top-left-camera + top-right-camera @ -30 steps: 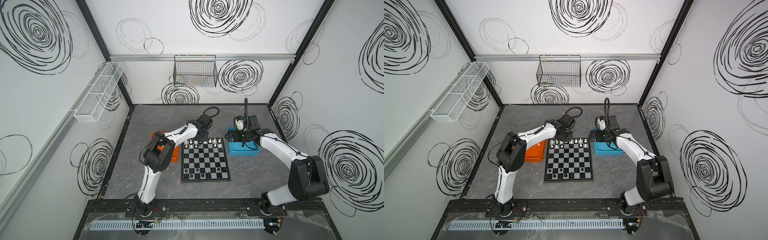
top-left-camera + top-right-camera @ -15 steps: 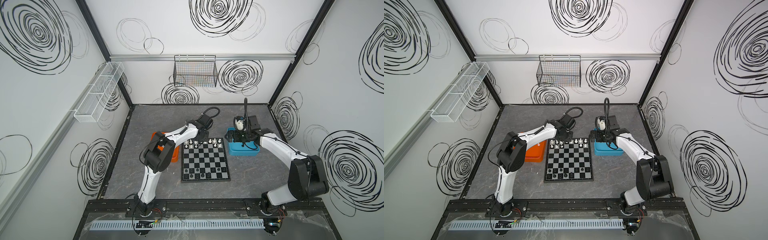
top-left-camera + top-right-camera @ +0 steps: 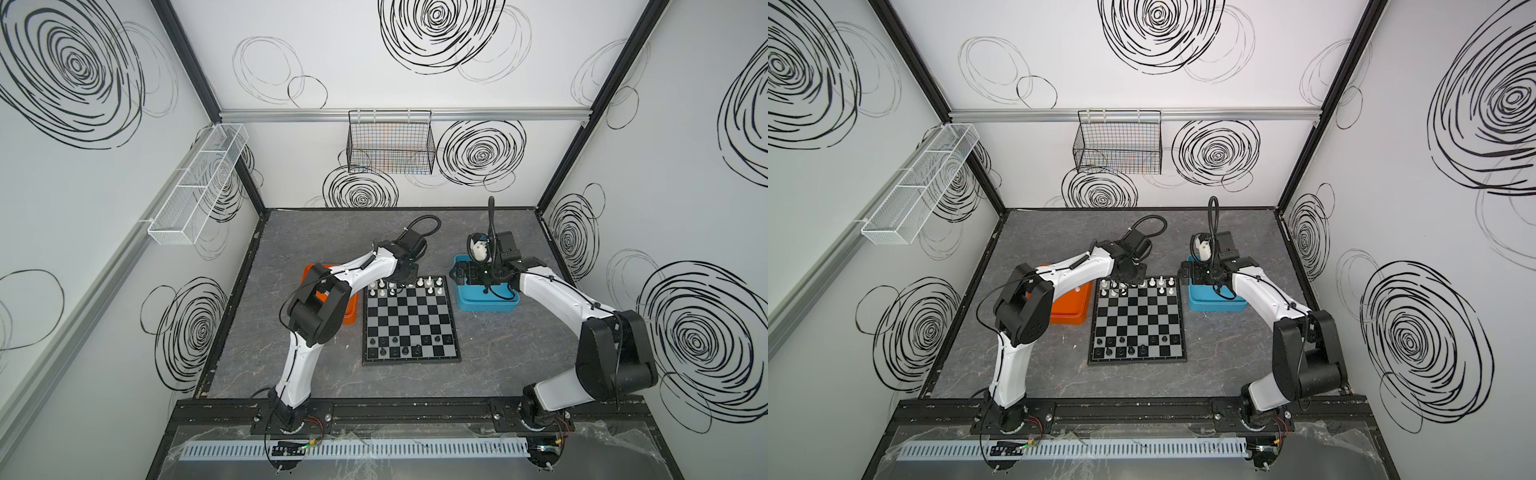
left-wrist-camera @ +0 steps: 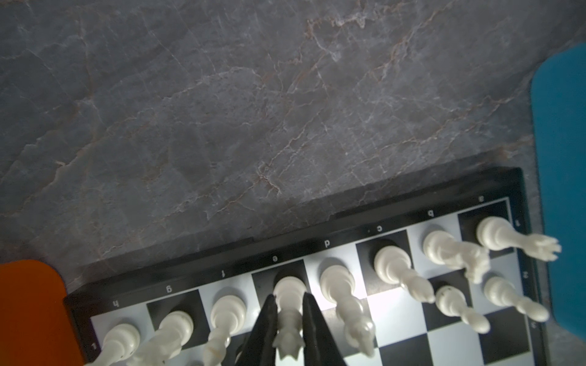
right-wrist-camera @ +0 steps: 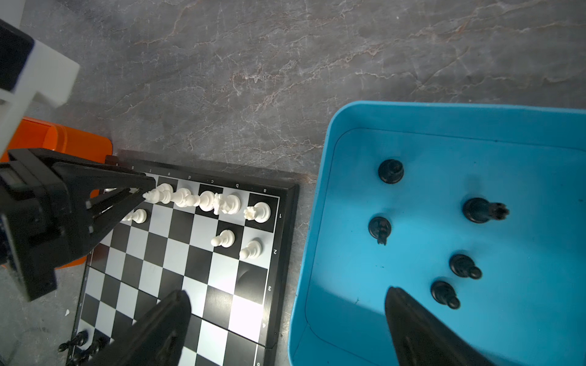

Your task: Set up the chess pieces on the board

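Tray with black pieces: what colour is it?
Blue; the tray shows best in the right wrist view.

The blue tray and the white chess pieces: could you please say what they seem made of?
The blue tray looks like moulded matte plastic: uniform colour, rounded corners. The white chess pieces are probably plastic too, smooth and faintly glossy, with soft highlights.

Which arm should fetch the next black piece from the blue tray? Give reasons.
Right. The right gripper hangs open at the blue tray edge, close to the five black pieces inside. The left gripper is shut on a white piece on the board back row.
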Motion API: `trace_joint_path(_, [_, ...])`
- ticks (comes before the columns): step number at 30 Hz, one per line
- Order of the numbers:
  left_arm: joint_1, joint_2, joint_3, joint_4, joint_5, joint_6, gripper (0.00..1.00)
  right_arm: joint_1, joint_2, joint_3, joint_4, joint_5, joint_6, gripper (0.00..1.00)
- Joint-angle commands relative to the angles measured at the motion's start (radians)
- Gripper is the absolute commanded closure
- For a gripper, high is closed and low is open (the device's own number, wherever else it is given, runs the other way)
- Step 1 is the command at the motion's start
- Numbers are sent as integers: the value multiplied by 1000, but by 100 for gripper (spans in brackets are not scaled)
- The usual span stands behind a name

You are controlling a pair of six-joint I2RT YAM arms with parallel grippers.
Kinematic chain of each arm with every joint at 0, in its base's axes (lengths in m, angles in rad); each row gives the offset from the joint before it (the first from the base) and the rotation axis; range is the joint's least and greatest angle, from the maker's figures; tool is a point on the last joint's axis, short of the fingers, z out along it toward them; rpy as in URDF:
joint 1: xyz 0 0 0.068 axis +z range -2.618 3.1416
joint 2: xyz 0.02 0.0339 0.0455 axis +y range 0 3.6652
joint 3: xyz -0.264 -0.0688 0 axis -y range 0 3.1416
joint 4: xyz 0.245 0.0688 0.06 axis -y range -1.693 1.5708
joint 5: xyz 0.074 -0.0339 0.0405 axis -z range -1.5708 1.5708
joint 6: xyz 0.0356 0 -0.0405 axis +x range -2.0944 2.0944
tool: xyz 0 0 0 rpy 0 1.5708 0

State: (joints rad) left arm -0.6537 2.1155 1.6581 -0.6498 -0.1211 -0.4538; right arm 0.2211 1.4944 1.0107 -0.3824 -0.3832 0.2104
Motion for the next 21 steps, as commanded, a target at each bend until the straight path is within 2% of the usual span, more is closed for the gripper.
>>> trace_joint_path(1, [-5, -28, -9, -10, -18, -9, 79, -3, -3, -12, 22, -2, 4, 0])
trace_joint_path(21, [-5, -25, -3, -13, -19, -9, 78, -3, -3, -12, 22, -1, 6, 0])
